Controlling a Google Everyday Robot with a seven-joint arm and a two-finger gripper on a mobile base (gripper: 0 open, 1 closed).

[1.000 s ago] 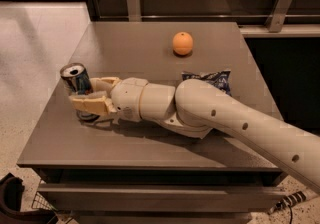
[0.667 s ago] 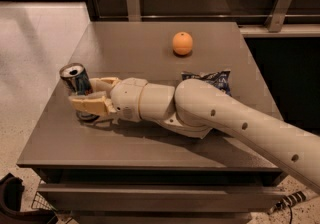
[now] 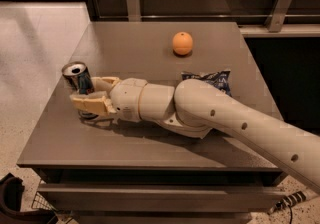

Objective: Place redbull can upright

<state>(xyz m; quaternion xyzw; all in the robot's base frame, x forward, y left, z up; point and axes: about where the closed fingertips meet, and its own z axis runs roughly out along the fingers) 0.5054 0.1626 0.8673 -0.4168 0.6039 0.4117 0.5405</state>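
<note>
The redbull can [image 3: 79,78] stands upright at the left side of the grey table [image 3: 130,53], its open silver top facing up and its blue and silver side showing. My gripper [image 3: 93,93] reaches in from the right and is opening around the can's lower body. One beige finger [image 3: 89,103] lies in front of the can and the other [image 3: 105,82] behind it. The can's base shows below the front finger.
An orange [image 3: 182,43] sits at the back middle of the table. A dark blue chip bag [image 3: 212,79] lies right of centre, partly hidden behind my arm [image 3: 210,115]. The table's left edge is close to the can.
</note>
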